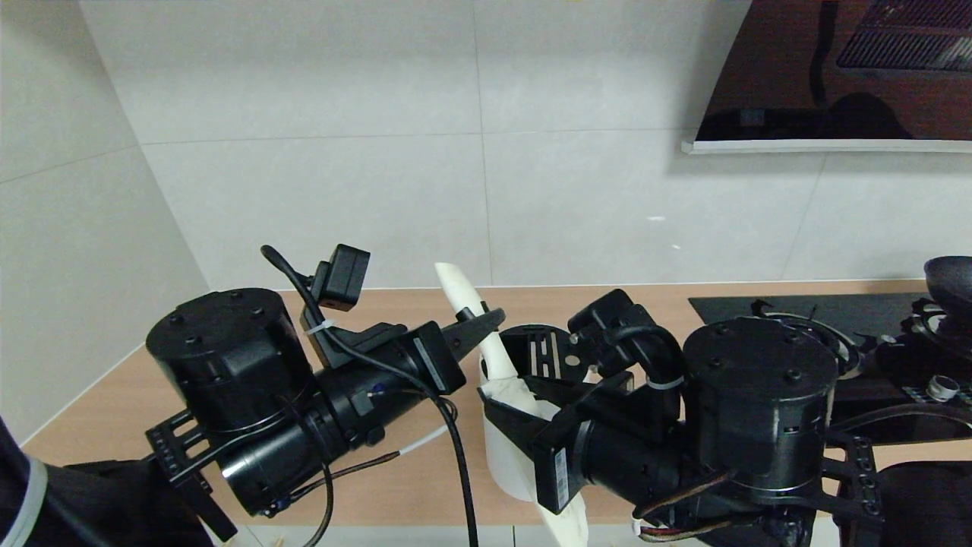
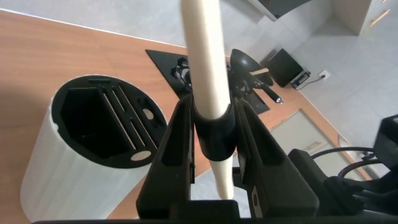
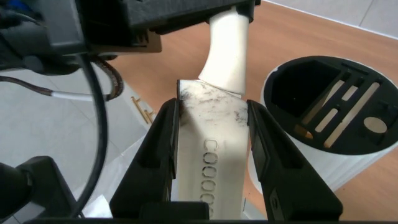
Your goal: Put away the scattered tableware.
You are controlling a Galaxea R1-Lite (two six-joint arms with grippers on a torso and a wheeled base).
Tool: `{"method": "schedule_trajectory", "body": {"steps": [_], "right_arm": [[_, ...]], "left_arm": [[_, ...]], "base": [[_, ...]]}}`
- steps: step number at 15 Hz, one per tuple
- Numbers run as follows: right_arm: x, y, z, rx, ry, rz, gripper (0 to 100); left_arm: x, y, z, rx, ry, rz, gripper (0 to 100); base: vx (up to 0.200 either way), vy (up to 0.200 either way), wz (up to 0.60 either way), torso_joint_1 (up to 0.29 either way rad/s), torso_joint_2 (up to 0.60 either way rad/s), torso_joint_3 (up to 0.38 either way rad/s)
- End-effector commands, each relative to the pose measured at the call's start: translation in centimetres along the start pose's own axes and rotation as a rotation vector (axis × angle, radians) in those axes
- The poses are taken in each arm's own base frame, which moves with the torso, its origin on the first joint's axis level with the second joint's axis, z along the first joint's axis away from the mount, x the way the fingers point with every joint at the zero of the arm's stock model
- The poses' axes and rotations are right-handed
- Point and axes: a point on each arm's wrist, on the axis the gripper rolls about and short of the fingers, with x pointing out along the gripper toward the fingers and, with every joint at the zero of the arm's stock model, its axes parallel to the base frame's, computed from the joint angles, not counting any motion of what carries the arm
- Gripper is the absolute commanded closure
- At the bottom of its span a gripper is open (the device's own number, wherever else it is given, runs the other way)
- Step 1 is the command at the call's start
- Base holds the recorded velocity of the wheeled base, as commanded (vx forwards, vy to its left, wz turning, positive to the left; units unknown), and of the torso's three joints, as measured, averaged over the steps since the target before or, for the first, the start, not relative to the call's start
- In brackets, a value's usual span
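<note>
We hold the white knife (image 1: 465, 287) over the holder (image 1: 501, 463), near the worktop's (image 1: 395, 471) front edge: left gripper (image 1: 486, 323) clamps its handle, right gripper (image 1: 507, 401) its blade. It looks stiff, light, smooth (probably slippery); the handle seems the surer hold.

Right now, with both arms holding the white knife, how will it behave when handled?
Probably stiff: the white knife shows no sag between the left gripper on its handle and the right gripper on its blade. Likely light: the blade looks thin. The smooth round handle might twist in the jaws.
</note>
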Motion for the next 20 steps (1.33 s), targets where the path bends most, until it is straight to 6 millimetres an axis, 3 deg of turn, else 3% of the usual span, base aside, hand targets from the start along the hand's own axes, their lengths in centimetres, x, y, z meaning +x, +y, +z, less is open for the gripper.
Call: {"method": "schedule_trajectory", "body": {"steps": [1, 6, 7, 14, 18, 20], "right_arm": [[0.0, 0.0, 0.1, 0.001, -0.005, -0.001, 100], [0.0, -0.1, 0.1, 0.001, -0.007, -0.011, 100], [0.0, -0.1, 0.1, 0.002, -0.007, -0.013, 0], [-0.3, -0.9, 0.7, 0.008, -0.025, -0.037, 0], [-0.8, -4.2, 2.4, 0.026, -0.082, -0.139, 0], [-0.8, -5.8, 3.0, 0.034, -0.105, -0.189, 0]], "left_arm": [[-0.1, -0.2, 0.1, 0.0, 0.0, -0.008, 100], [-0.1, -0.5, 0.0, 0.001, 0.001, -0.019, 100], [-0.2, -0.6, 0.0, 0.002, 0.0, -0.02, 100], [-0.5, -1.3, 1.0, 0.011, -0.009, -0.021, 100], [-2.4, -3.2, 6.2, 0.061, -0.085, 0.059, 100], [-2.9, -5.1, 8.8, 0.064, -0.076, 0.083, 100]], "base": [[0.0, 0.0, 0.0, 0.0, 0.0, 0.0], [0.0, 0.0, 0.0, 0.0, 0.0, 0.0], [0.0, 0.0, 0.0, 0.0, 0.0, 0.0], [0.0, 0.0, 0.0, 0.0, 0.0, 0.0], [0.0, 0.0, 0.0, 0.0, 0.0, 0.0], [0.0, 0.0, 0.0, 0.0, 0.0, 0.0]]}}
